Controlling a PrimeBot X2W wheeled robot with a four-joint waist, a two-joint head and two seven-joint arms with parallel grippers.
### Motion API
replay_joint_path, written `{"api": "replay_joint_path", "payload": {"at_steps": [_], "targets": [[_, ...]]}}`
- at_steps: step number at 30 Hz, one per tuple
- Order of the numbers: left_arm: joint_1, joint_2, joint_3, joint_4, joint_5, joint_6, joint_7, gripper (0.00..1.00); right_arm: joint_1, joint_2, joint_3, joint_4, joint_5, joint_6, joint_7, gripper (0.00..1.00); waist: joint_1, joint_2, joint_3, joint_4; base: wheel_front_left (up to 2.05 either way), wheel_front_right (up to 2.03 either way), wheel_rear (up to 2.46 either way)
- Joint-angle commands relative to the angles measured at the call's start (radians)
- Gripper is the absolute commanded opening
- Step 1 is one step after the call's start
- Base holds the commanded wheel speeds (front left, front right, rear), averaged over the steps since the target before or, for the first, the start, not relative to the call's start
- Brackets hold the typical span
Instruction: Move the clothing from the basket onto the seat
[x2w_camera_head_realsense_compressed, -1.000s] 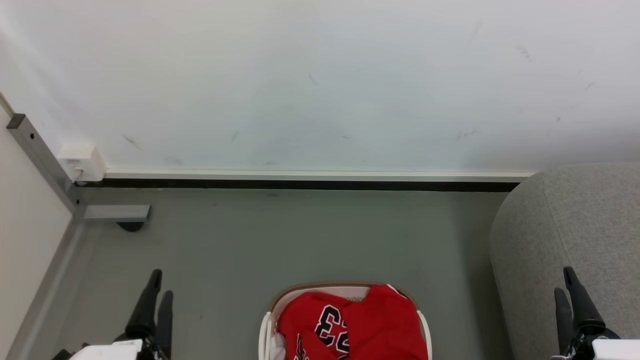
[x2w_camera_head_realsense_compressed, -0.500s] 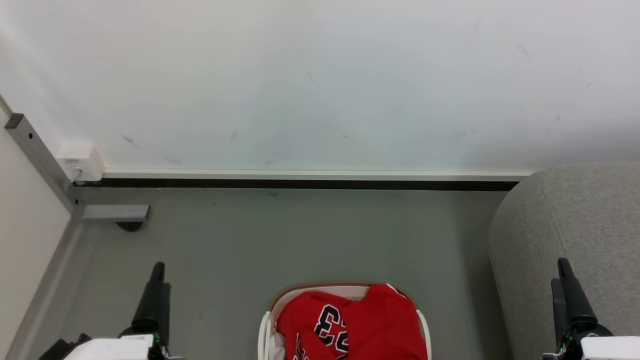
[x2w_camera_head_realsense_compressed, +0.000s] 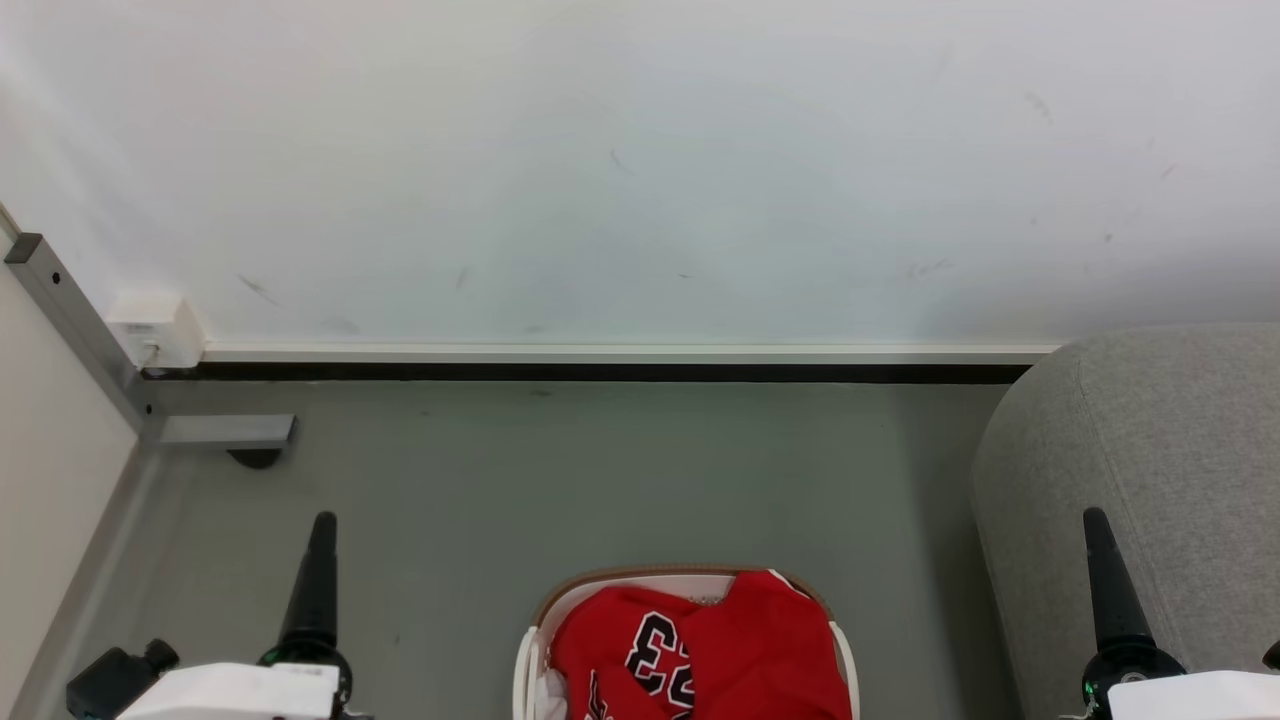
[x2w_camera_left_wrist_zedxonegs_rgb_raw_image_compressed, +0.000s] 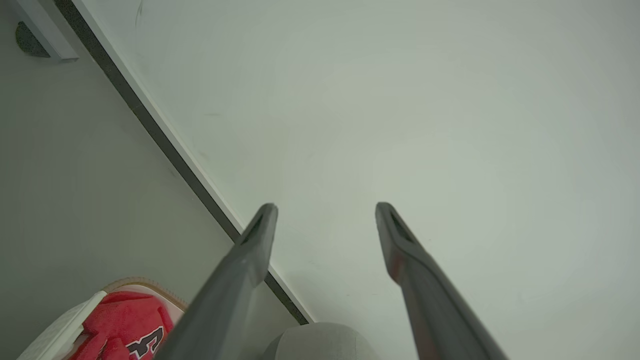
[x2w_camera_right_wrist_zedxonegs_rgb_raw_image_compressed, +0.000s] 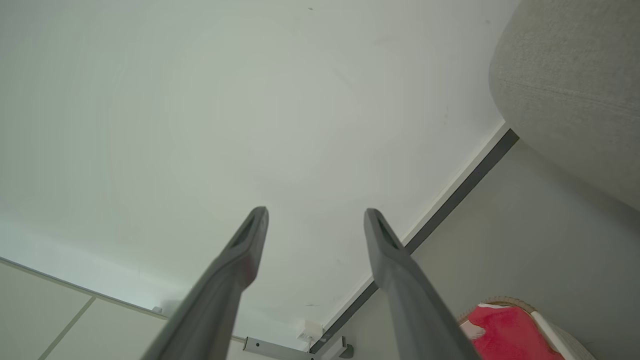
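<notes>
White wall (x2w_camera_head_realsense_compressed: 640, 150) takes the top half of the head view, with faint scuff marks on it. Grey-green floor (x2w_camera_head_realsense_compressed: 600, 470) below it; a black skirting strip (x2w_camera_head_realsense_compressed: 600, 372) with a white ledge on top runs where the two meet. Light grey fabric seat (x2w_camera_head_realsense_compressed: 1180, 440) at the right edge, rounded corner toward the wall, stitched seam running down it.

Cream-white basket (x2w_camera_head_realsense_compressed: 690, 578) with a brown rim stands on the floor at bottom centre, cut off by the bottom edge. It is near the seat but apart from it, with a strip of floor between. Red jersey (x2w_camera_head_realsense_compressed: 770, 650) is heaped inside the basket up to the rim, black-and-white "23" facing up on its left half, one fold lapping over the far rim. A bit of white at the basket's left inner wall; can't tell what it is.

At lower left the left gripper (x2w_camera_head_realsense_compressed: 323, 525) is over bare floor. At lower right the right gripper (x2w_camera_head_realsense_compressed: 1096, 520) is in front of the seat's edge. Both point up the view, one on each side of the basket and well apart from it. Each reads edge-on as one dark spike there, so the gap is unreadable. In the left wrist view the fingers (x2w_camera_left_wrist_zedxonegs_rgb_raw_image_compressed: 250, 255) are spread wide with nothing between them, basket and jersey in the lower left corner. In the right wrist view the fingers (x2w_camera_right_wrist_zedxonegs_rgb_raw_image_compressed: 400, 270) are likewise wide apart and empty, seat top right, jersey bottom right.

Small stuff: a grey metal post (x2w_camera_head_realsense_compressed: 70, 320) slants up in the left corner, a short grey foot bar (x2w_camera_head_realsense_compressed: 225, 430) lies on the floor by it, and a white box (x2w_camera_head_realsense_compressed: 155, 325) sits on the wall beside it.
</notes>
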Motion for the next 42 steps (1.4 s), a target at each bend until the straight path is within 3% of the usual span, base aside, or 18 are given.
{"api": "replay_joint_path", "payload": {"at_steps": [1,18,32,42], "targets": [[-0.017,0.006,-0.002,-0.023,0.063,-0.008,-0.011,1.00,-0.007,-0.002,0.000,-0.023,-0.050,-0.001,-0.010,1.00,0.0000,0.0000,-0.001,0.000,0.00,0.00,0.00],[-0.005,0.016,-0.033,-0.060,0.475,0.011,-0.069,1.00,0.002,0.017,-0.012,0.005,-0.479,-0.001,-0.044,1.00,0.0000,0.0000,-0.002,-0.007,0.00,0.00,0.00],[0.007,0.035,-0.064,-0.022,0.667,0.038,-0.109,1.00,0.002,0.032,-0.005,0.020,-0.756,-0.001,-0.067,1.00,0.0000,0.0000,-0.006,-0.013,0.00,0.00,0.00],[0.006,0.045,-0.081,0.003,0.765,0.047,-0.135,1.00,0.008,0.042,-0.007,0.027,-0.881,-0.001,-0.081,1.00,0.0000,0.0000,-0.008,-0.011,0.00,0.00,0.00]]}}
